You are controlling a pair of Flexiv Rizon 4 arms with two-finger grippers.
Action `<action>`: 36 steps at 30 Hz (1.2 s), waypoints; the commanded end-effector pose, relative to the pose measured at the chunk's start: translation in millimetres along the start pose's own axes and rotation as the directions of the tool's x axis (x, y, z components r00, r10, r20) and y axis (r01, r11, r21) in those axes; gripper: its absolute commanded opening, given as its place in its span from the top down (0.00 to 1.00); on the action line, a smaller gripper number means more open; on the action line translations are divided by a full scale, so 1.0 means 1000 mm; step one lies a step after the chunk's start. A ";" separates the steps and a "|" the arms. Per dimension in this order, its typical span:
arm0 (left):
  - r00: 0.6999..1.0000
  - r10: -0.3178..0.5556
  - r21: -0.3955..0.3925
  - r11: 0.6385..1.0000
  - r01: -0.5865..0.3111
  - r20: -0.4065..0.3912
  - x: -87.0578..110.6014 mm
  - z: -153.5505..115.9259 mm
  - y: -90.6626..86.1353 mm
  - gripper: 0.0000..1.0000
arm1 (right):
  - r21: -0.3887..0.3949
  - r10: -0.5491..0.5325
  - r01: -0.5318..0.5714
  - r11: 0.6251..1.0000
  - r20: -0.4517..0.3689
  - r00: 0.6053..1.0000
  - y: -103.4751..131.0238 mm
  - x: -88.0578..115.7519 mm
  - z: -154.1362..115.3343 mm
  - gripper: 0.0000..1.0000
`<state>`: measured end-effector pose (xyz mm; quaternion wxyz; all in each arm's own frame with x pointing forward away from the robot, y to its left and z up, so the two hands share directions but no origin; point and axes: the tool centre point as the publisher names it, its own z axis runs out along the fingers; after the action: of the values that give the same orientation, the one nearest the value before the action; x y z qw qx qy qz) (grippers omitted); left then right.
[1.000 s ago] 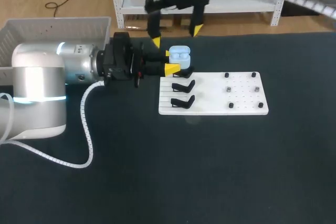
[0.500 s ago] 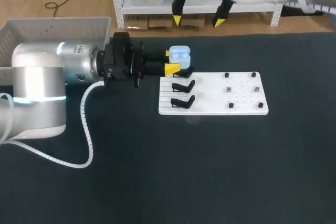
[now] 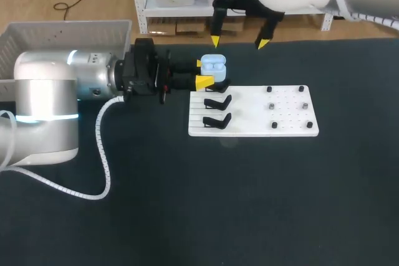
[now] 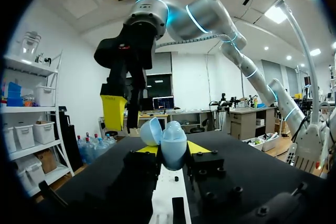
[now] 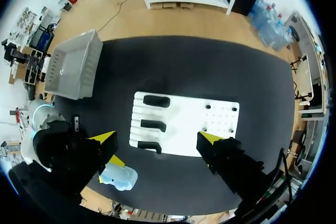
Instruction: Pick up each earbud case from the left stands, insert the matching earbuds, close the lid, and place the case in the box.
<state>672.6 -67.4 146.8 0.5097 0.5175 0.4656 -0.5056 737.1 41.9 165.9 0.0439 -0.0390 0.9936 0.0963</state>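
The left arm (image 3: 56, 101) reaches in level over the tabletop (image 3: 187, 204) from the left. Its left tool (image 3: 202, 72) is clamped on the light-blue earbud case (image 3: 213, 64), with one yellow tip pressed to each side. The case sits at the rear left corner of the white board (image 3: 262, 116) with its lid (image 4: 151, 131) swung open. Three black stands (image 3: 218, 101) lie in a row just in front of it. The right tool (image 3: 238, 43) hangs over the tabletop's far edge, pointing down, its fingers spread wide and gripping nothing. The grey box (image 3: 62, 29) sits behind the left arm.
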 end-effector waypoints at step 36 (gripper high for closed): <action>1.000 0.000 0.001 1.000 0.000 0.000 0.000 0.000 0.001 1.00 | -0.087 -0.141 0.157 0.984 0.165 0.976 0.000 0.067 -0.069 0.00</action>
<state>672.6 -67.4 146.8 0.5097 0.5176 0.4656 -0.5055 707.9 35.5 213.6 0.0532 -0.1120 0.9820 0.1426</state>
